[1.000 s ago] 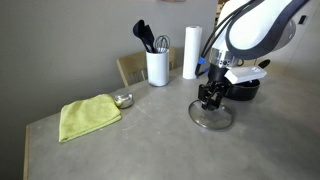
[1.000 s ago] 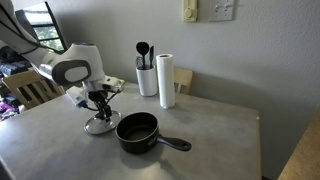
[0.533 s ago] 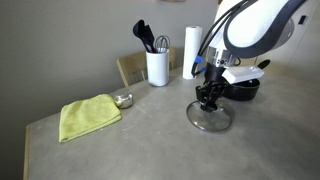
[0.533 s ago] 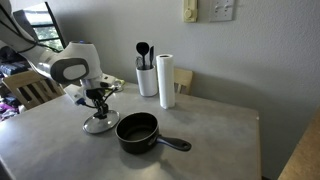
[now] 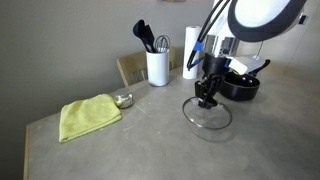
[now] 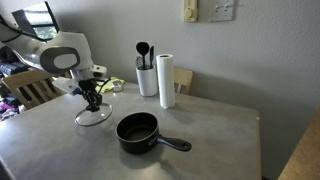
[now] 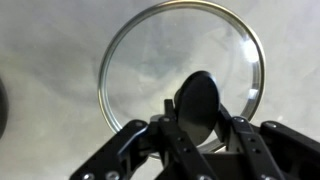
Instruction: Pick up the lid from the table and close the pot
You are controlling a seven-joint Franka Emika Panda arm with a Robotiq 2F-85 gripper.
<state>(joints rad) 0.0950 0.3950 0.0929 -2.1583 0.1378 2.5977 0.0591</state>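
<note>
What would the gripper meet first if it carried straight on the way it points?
The lid: the gripper points down at it, its dark knob sitting between the jaws. Below the glass lies the table; the gap is unclear.

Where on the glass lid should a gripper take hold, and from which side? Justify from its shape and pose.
Grip the small dark knob at the centre of the lid, coming straight down from above. The lid is a thin, wide disc sitting knob-up. Its rim gives no pinchable edge, and only the knob stands proud. The wrist view shows the gripper closed around it.
</note>
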